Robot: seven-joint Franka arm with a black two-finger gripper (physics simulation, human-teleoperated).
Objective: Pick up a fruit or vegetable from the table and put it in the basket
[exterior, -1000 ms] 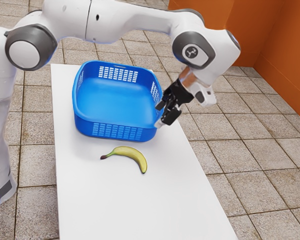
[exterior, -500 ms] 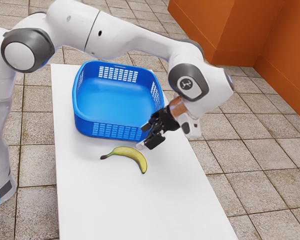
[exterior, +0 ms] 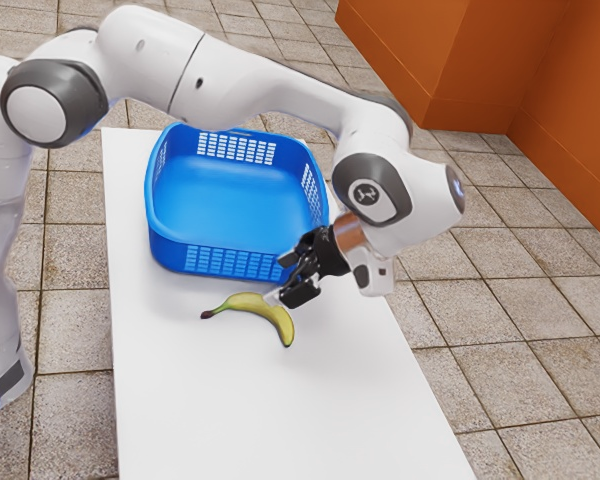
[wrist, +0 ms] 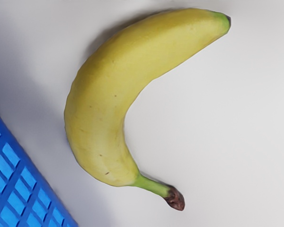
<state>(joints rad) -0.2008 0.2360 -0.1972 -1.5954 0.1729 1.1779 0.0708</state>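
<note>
While the arm reaches in from the exterior view's left, the hand hangs low over the tabletop, angled down toward the banana. Its fingers stand apart, a gap between them, and the nearer fingertip overlaps the banana's outer curve as the exterior view shows it; whether it touches the peel, I cannot tell.

The banana lies flat on the tabletop, just under and beside the hand, outside the basket. Seen from the exterior camera, its brown stem end points toward the exterior view's left, away from the hand, and its dark tip lies nearer that camera than the fingers do. Most of the fruit's length extends toward the exterior view's left from the fingertips.

From the wrist camera the whole banana shows, a deep crescent (quite a handsome one, yellow with green at both ends and a few small specks). Its bulging side faces the basket's slotted wall, with a strip of shaded tabletop between them. The blue basket stands upright on the tabletop, near the banana, and the hand is beside its near corner at the exterior view's right.
</note>
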